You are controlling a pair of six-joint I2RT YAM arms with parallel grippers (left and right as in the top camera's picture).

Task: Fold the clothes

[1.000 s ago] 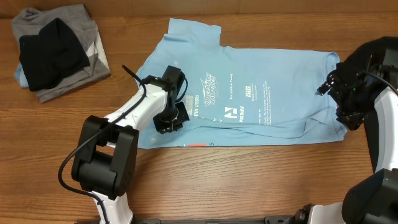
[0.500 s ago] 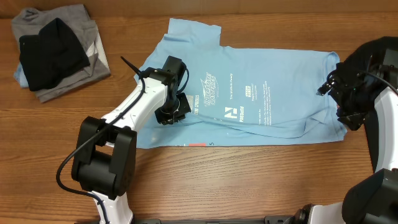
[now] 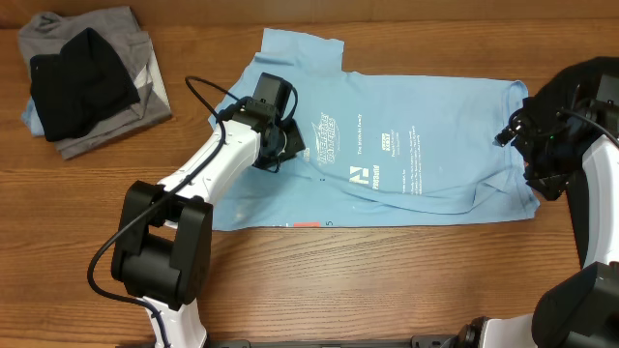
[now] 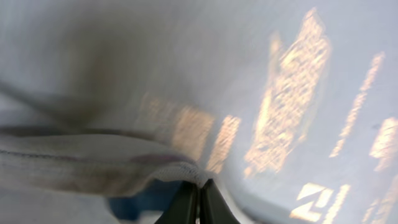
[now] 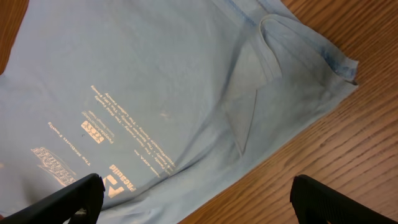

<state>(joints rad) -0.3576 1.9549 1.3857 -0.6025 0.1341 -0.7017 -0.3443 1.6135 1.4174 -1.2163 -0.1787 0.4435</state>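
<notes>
Two garments sit in a heap at the far left corner of the table, a black shirt lying on a grey shirt. They look bundled rather than squared, so I judge them set aside, whether finished or waiting I cannot tell. The light blue T-shirt is the piece in hand. It lies spread flat from the middle of the table out to the right edge, print up, with one flap turned in at its right end and a long crease near its near edge. The left gripper is over the shirt's left part, beside the lettering. In the blurred left wrist view its fingertips are pressed together with a hem of blue cloth caught at them, so it appears clenched on a fold of that shirt. The right gripper hangs above the shirt's right end, fingers spread wide and holding nothing. By my reading this shirt is barely started: nearly all its folds are left to do.
</notes>
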